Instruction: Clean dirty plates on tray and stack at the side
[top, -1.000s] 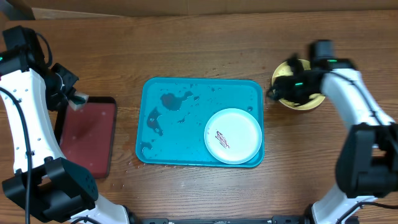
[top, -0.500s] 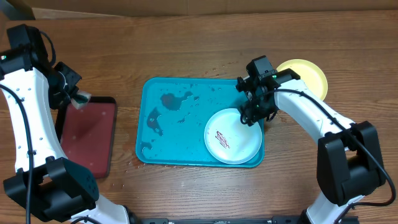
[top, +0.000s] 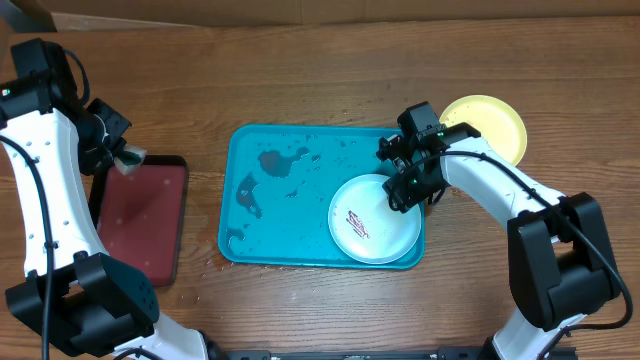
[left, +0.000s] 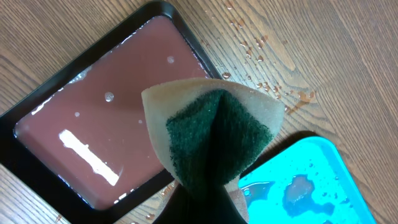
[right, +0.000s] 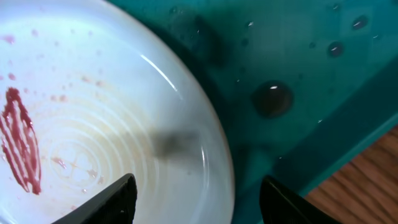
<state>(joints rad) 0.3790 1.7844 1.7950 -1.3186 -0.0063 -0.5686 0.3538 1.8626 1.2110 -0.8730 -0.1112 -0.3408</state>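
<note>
R claw (right: 198, 205) is released: fingers spread either side of the far-right rim of the white plate (top: 372, 222), nothing gripped per wrist cam. L claw (top: 118, 152) is clenched on a green-and-tan sponge (left: 214, 134), hanging over the far end of the dark red tray (top: 140, 225) at left.

Progress (my judgement): approx. halfway on what I can see.
- Done: one yellow plate (top: 490, 122) sits on the table (top: 300, 70) just right of the turquoise tray (top: 300, 138). No smear that I can make out from overhead. I take it as the start of the side stack.
- Not done: the white plate lies in the near-right corner of the turquoise tray, w/ a red-brown smear (right: 20, 140) and specks across its centre.
- Only two plates in view; no third visible.
- Remaining: scrub the white plate w/ the sponge, then set it on the yellow one.

Containers:
- Turquoise tray: white plate, plus puddles (top: 275, 160) and drops, mostly left and far side.
- Dark red tray, black rim: glossy wet floor, a few drops, no objects.
- Drops also on the wood between the two trays.

Risk: wet plastic, thin rim. I expect slip if R claw pinches shallow.
</note>
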